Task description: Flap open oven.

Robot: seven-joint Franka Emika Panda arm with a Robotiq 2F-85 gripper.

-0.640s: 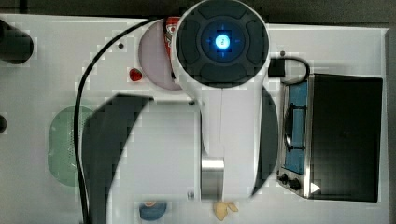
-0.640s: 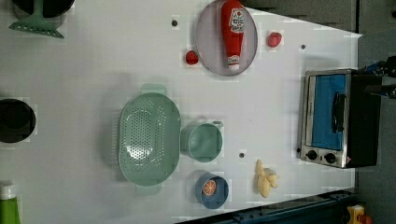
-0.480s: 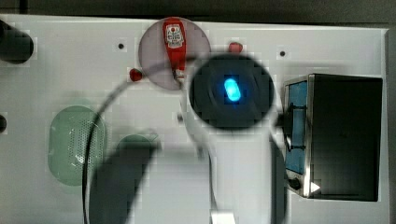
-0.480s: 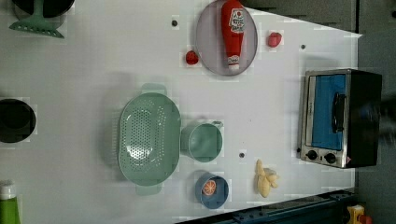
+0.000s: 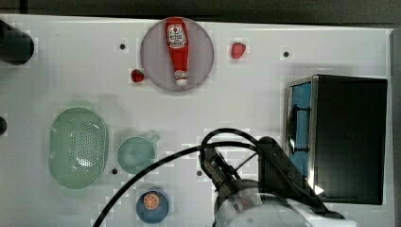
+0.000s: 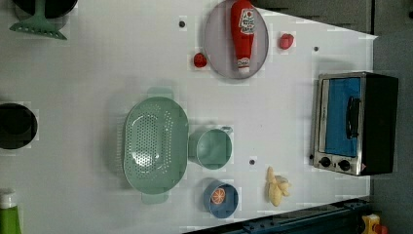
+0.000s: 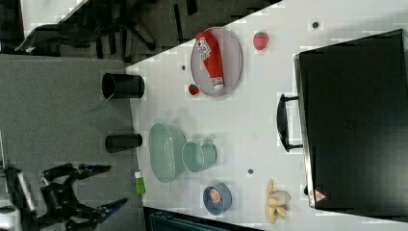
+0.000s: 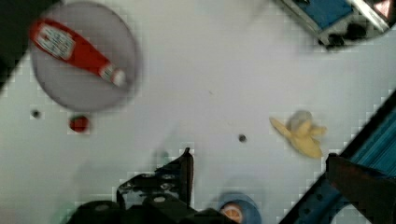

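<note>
Oven (image 6: 354, 123) sits at the table's (image 6: 97, 58) edge on the left view's right, door shut, handle (image 6: 351, 117) untouched. Arm (image 5: 265, 198), which a moment ago covered the table's middle in the top view, has pulled back to the top view's bottom. Gripper (image 8: 261, 163) hangs with fingers wide apart, holding nothing, so opening hasn't begun.

A: What's in front of the oven (image 6: 353, 122) door?
B: Bare desk (image 6: 287, 112) all along it.
A: Anything near?
B: A banana (image 6: 276, 186) lies just off the knob end, and a strawberry (image 6: 286, 41) well off the other end; the plate (image 6: 214, 48) and cup (image 6: 210, 148) sit farther out.
</note>
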